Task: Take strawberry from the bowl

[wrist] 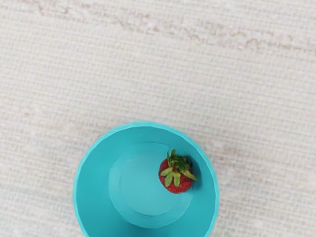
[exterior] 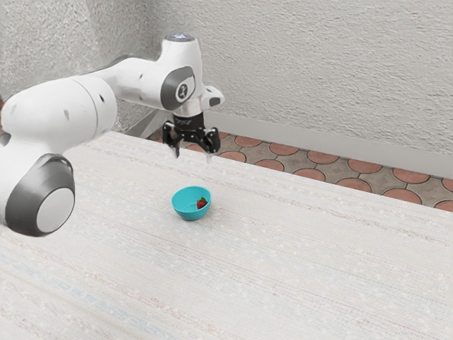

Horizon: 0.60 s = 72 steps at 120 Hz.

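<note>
Strawberry (wrist: 177, 175) in the bowl (exterior: 190, 213), off-center near its side. My gripper (exterior: 192, 155) hangs above, fingers spread, nothing held. Pick not yet made. Left to do: line up, descend, grip, lift clear.

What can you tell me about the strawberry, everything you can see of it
The strawberry is a single fruit, deep red and slightly glossy, with a cap of pointed green leaves. It sits inside the turquoise bowl, off-center, at the edge of the flat bottom and close to the side wall. In the wrist view its leafy cap faces mostly upward. It looks whole, and nothing is gripping it.
</note>
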{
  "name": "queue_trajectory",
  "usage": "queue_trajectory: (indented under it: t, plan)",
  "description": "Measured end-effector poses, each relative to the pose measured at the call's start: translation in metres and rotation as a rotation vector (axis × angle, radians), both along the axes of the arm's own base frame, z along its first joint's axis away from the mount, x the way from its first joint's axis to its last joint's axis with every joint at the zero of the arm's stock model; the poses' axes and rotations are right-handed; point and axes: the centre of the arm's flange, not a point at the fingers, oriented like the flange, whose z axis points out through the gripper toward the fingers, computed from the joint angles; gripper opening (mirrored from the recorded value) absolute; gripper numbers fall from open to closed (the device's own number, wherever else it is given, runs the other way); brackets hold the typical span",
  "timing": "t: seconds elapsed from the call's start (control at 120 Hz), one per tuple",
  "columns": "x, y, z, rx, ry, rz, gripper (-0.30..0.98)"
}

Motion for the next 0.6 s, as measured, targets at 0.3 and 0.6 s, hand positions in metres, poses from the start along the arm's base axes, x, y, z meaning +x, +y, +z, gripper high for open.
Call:
queue_trajectory:
  t: [0.3,0.6]
  plan:
    - [-0.003,0.023,-0.085,-0.113,-0.044,0.199,0.69]
    - [-0.013,0.035,-0.112,-0.129,-0.083,0.344,0.61]
